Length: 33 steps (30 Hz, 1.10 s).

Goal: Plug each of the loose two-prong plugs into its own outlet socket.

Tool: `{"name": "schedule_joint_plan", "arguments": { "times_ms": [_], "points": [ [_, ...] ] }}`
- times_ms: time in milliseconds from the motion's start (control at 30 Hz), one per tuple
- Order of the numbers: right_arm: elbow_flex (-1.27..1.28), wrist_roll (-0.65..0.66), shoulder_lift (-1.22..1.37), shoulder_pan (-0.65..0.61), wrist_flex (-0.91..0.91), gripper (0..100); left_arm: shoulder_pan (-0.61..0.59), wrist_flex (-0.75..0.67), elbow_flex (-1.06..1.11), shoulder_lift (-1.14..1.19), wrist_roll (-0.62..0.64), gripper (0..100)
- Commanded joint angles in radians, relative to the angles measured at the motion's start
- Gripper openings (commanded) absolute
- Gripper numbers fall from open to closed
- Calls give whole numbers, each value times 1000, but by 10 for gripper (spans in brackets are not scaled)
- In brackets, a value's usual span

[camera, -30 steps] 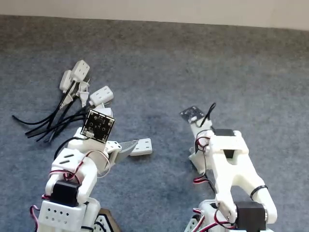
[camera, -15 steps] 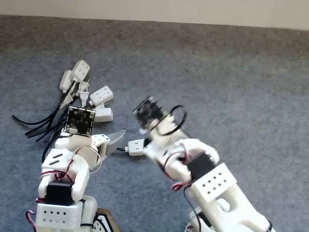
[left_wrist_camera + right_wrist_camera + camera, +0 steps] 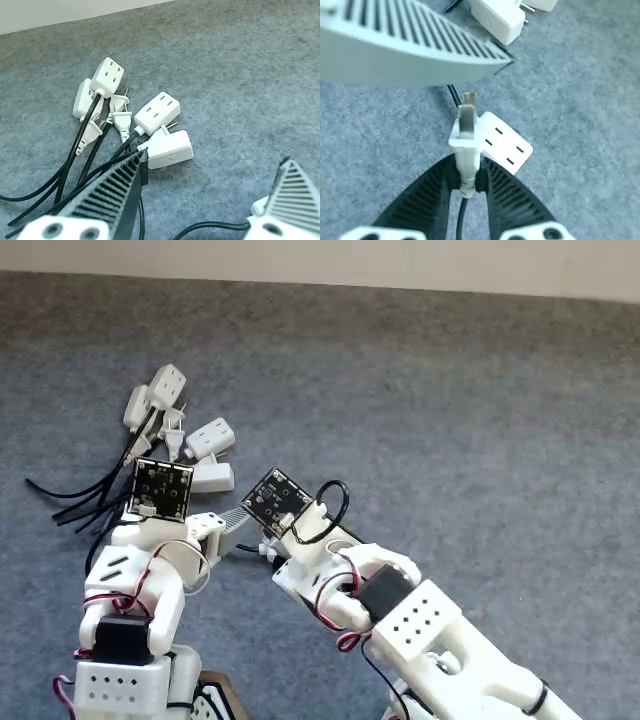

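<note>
**Plug in my right claw, socket lying just beside it**

My right claw [image 3: 468,167] is closed tight on the body of a white two-prong plug [image 3: 465,145]. Its black cord [image 3: 460,220] runs back between my fingers and its two flat prongs [image 3: 466,116] stick out ahead, bare. Just beside the plug, an outlet socket [image 3: 506,144] lies flat on the grey table [image 3: 580,100] with its slots facing up. The prongs are not in them. I cannot tell whether plug and socket touch.

My left claw [image 3: 214,161] stands wide open with nothing in it, its ribbed fingers [image 3: 116,192] spread over the table. In the high view both of my claws are close together, near the table's left side. Farther out from my left claw lies a heap of other white sockets [image 3: 157,106] and loose plugs [image 3: 121,120]. Their black cords [image 3: 75,167] trail away toward the table's left edge.
</note>
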Motion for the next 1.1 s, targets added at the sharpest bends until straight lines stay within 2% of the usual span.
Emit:
{"name": "schedule_joint_plan", "arguments": {
  "times_ms": [0,200,333,567,1067],
  "points": [
    [-30,-9,16,12,-28,5,50,-17,-44,-2,9,386],
    [-48,-9,10,13,-24,5,107,-17,-22,-1,5,386],
    [-131,-9,10,18,67,5,120,-20,13,-1,2,386],
    [-252,-31,10,113,156,5,120,-15,33,-1,2,386],
    [-407,-28,10,116,280,5,171,-15,51,-1,-34,354]
  ]
}}
